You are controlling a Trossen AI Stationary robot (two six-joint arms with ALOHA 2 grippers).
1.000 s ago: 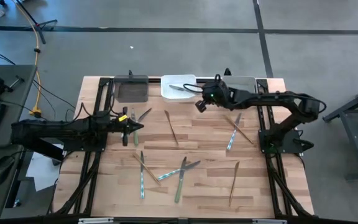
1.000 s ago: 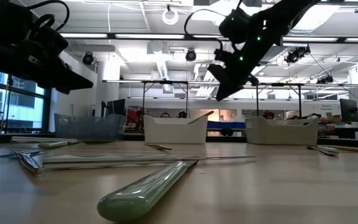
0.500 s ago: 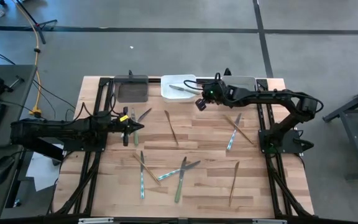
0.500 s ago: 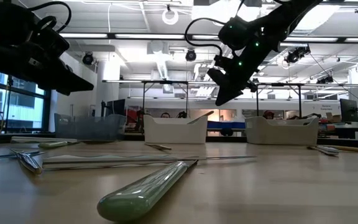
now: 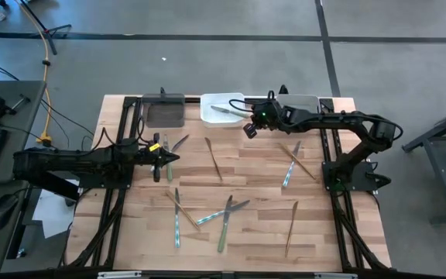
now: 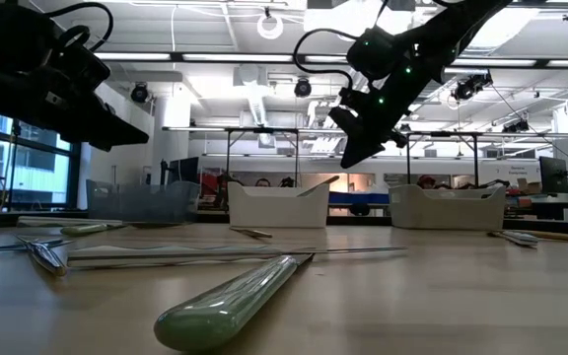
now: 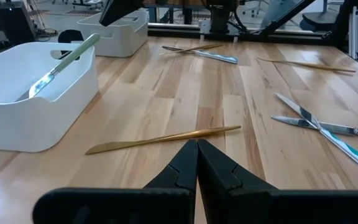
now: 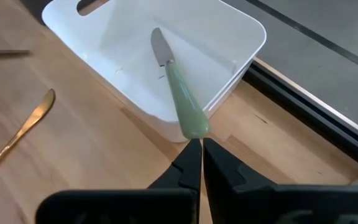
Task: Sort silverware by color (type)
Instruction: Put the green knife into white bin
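Table (image 5: 246, 167): pale wood planks, striped grain. Middle bin (image 5: 221, 108): white. Left bin (image 5: 163, 112): dark grey. Right bin (image 6: 447, 207): off-white. Knife (image 8: 178, 92) in the white bin: pale green handle, silver blade. Knife (image 7: 163, 139) on the table: bronze-gold throughout. Crossed cutlery (image 7: 328, 127): silver ends, light blue handle. Arms: black.

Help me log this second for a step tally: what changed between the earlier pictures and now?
The right gripper, shut and empty, sank slightly beside the white bin, mostly in the first half second. Nothing was taken hold of or let go. The green-handled knife lies in the white bin, handle on the rim. The left gripper, shut, and the silverware on the table stayed put.
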